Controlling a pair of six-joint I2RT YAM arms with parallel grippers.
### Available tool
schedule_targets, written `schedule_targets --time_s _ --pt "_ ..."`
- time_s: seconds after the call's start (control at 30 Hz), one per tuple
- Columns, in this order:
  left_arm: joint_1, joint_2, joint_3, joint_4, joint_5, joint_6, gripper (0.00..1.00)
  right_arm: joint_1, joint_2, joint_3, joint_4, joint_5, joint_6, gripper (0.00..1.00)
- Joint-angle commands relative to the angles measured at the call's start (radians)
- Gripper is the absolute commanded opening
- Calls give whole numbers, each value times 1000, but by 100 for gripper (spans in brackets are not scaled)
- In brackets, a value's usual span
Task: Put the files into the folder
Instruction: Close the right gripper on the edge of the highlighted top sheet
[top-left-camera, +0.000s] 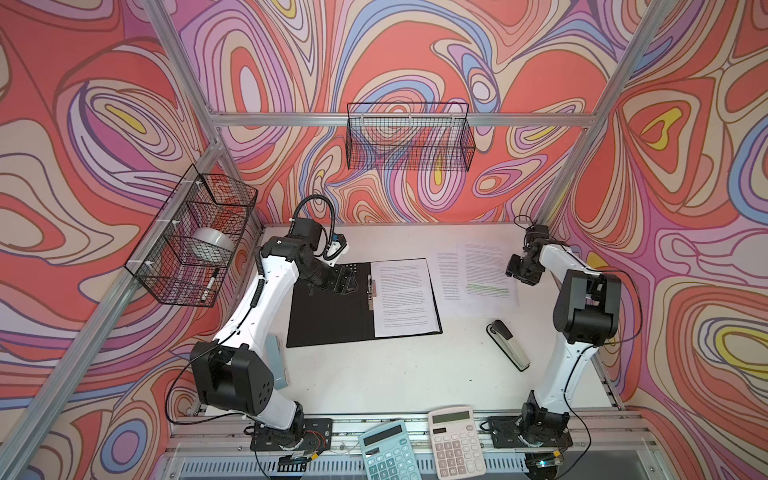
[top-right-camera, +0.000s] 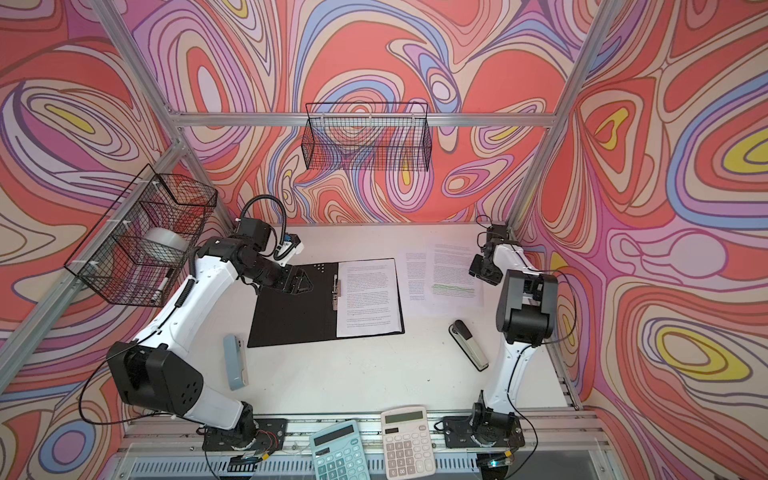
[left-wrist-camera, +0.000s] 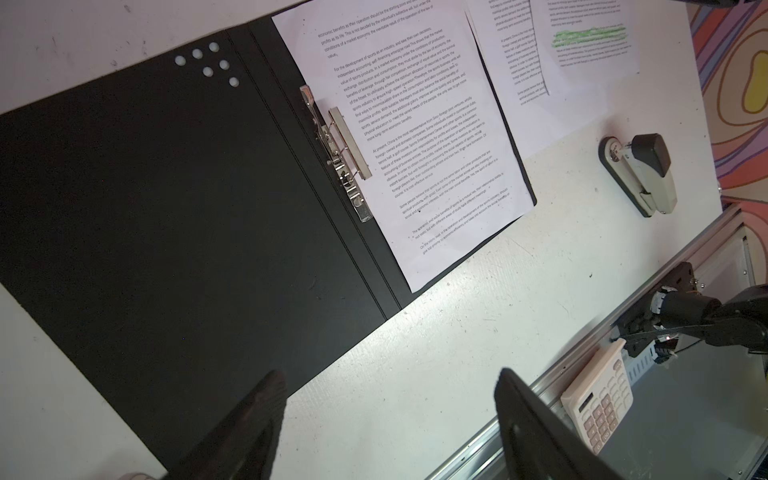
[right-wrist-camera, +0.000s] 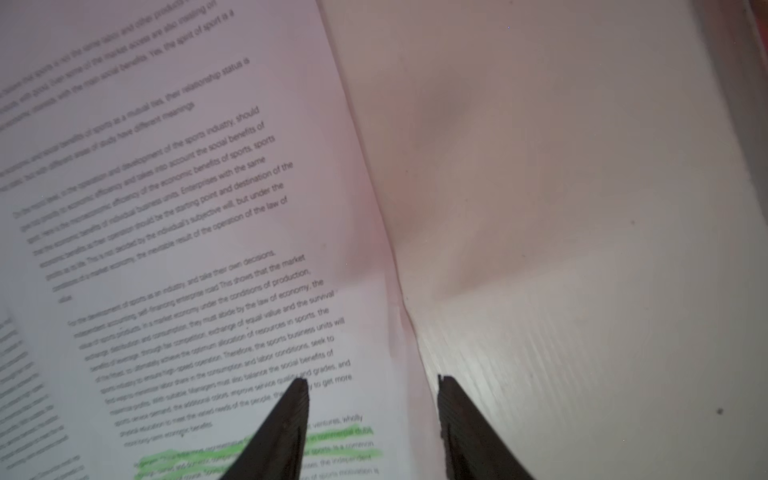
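Note:
The folder (top-left-camera: 324, 316) (top-right-camera: 291, 320) (left-wrist-camera: 166, 208) lies open on the table, black inside, with a metal clip (top-left-camera: 371, 291) (left-wrist-camera: 336, 153) at its spine. One printed sheet (top-left-camera: 405, 297) (top-right-camera: 368, 297) (left-wrist-camera: 424, 137) of the files rests on its right half. Two more sheets lie to the right of the folder: a green-highlighted one (top-left-camera: 486, 274) (top-right-camera: 453, 270) (right-wrist-camera: 208, 208) overlapping another (top-left-camera: 446, 276) (left-wrist-camera: 511, 62). My left gripper (top-left-camera: 347, 284) (top-right-camera: 301, 282) (left-wrist-camera: 390, 374) hovers open over the folder's far left part. My right gripper (top-left-camera: 521, 272) (top-right-camera: 484, 270) (right-wrist-camera: 373, 380) is open astride the highlighted sheet's right edge, holding nothing.
A black-and-beige stapler (top-left-camera: 509, 345) (left-wrist-camera: 640, 174) lies right of the folder. A grey-blue stapler (top-right-camera: 235, 361) lies by the left arm. Two calculators (top-left-camera: 386, 453) (top-left-camera: 457, 442) sit at the front edge. Wire baskets (top-left-camera: 195, 237) (top-left-camera: 409, 137) hang on the left and back walls.

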Motion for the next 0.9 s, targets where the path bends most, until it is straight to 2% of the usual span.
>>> schedule_targets --time_s 0.0,0.27,0.47,0.87 --pt "-6 8 24 -15 -16 9 80 -2 40 37 -16 13 -11 54" --pt "-6 4 19 -11 -24 11 80 -2 92 59 -52 24 -32 54" --pt "-7 -5 10 -4 -22 11 80 -2 122 46 -73 46 -33 50" --pt "-6 -26 -8 5 -17 11 80 -2 134 7 -50 42 -30 35"
